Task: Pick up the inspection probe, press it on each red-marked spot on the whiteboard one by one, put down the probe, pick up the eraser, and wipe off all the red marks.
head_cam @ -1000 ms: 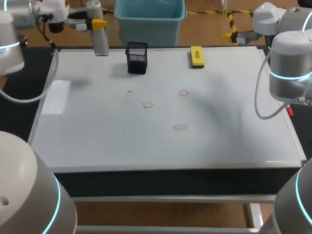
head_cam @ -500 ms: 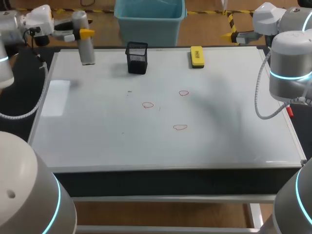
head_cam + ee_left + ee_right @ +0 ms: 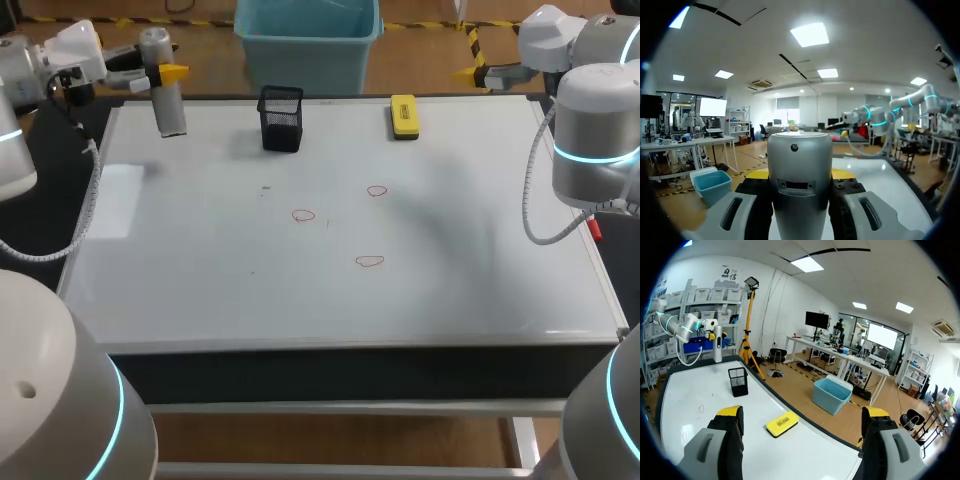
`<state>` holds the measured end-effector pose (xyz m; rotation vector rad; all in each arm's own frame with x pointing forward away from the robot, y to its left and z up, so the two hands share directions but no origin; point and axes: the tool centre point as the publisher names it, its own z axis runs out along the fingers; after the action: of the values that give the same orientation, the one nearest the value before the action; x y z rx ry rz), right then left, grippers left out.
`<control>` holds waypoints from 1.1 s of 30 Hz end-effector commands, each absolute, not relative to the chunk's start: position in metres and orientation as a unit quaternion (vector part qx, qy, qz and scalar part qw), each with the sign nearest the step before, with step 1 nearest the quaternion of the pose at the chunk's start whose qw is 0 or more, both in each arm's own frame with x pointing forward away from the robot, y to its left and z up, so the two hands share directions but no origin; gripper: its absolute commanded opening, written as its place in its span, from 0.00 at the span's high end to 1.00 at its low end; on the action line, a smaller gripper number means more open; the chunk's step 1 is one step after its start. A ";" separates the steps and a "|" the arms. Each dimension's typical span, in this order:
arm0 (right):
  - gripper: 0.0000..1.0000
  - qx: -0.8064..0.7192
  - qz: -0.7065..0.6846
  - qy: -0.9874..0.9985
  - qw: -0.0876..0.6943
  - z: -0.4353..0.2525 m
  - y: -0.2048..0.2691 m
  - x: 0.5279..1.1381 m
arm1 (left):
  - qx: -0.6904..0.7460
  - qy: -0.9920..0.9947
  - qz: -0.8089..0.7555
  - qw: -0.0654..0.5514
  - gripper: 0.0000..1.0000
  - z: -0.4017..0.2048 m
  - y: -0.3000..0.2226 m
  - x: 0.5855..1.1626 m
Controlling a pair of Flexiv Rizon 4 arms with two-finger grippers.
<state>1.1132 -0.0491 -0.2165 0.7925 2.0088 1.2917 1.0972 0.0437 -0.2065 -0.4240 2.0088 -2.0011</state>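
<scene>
The inspection probe (image 3: 166, 92), a silver cylinder, hangs upright over the whiteboard's (image 3: 450, 290) far left corner. My left gripper (image 3: 158, 72) is shut on it near its top. In the left wrist view the probe (image 3: 800, 190) fills the space between the yellow-tipped fingers of the left gripper (image 3: 800, 175). Three red marks (image 3: 303, 215) (image 3: 376, 190) (image 3: 370, 262) lie near the board's middle. The yellow eraser (image 3: 404, 115) rests at the far edge, right of centre. My right gripper (image 3: 802, 412) is open and empty, off the board's far right corner, with the eraser (image 3: 782, 423) ahead of it.
A black mesh pen holder (image 3: 281, 118) stands at the far edge, between the probe and the eraser. In the right wrist view the pen holder (image 3: 738, 381) shows beyond the eraser. My right arm (image 3: 595, 140) stands by the board's right edge.
My left arm has carried the probe leftward, away from the pen holder toward the board's far left corner. The right arm has stayed where it was.
</scene>
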 end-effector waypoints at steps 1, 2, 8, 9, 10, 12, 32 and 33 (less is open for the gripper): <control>0.00 0.300 0.488 0.760 0.307 -0.216 -0.049 1.114 | -0.161 0.692 -0.686 0.154 1.00 -0.205 0.044 1.095; 0.00 0.300 0.488 0.760 0.307 -0.216 -0.049 1.114 | -0.162 0.693 -0.685 0.155 1.00 -0.205 0.045 1.096; 0.00 0.300 0.488 0.760 0.307 -0.216 -0.049 1.114 | -0.178 0.697 -0.676 0.162 1.00 -0.206 0.050 1.100; 0.00 0.300 0.488 0.760 0.307 -0.216 -0.049 1.114 | -0.178 0.697 -0.676 0.162 1.00 -0.206 0.050 1.100; 0.00 0.300 0.488 0.760 0.307 -0.216 -0.049 1.114 | -0.178 0.697 -0.676 0.162 1.00 -0.206 0.050 1.100; 0.00 0.300 0.488 0.760 0.307 -0.216 -0.049 1.114 | -0.178 0.697 -0.676 0.162 1.00 -0.206 0.050 1.100; 0.00 0.151 0.471 0.859 0.133 -0.225 -0.049 1.159 | -0.178 0.697 -0.676 0.162 1.00 -0.206 0.050 1.100; 0.00 0.139 0.464 0.867 0.122 -0.226 -0.047 1.161 | -0.178 0.697 -0.676 0.162 1.00 -0.206 0.050 1.100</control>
<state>1.1358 -0.0439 -0.2297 0.6111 2.1734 1.3561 1.1011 0.0504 -0.2068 -0.5065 1.9923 -1.9311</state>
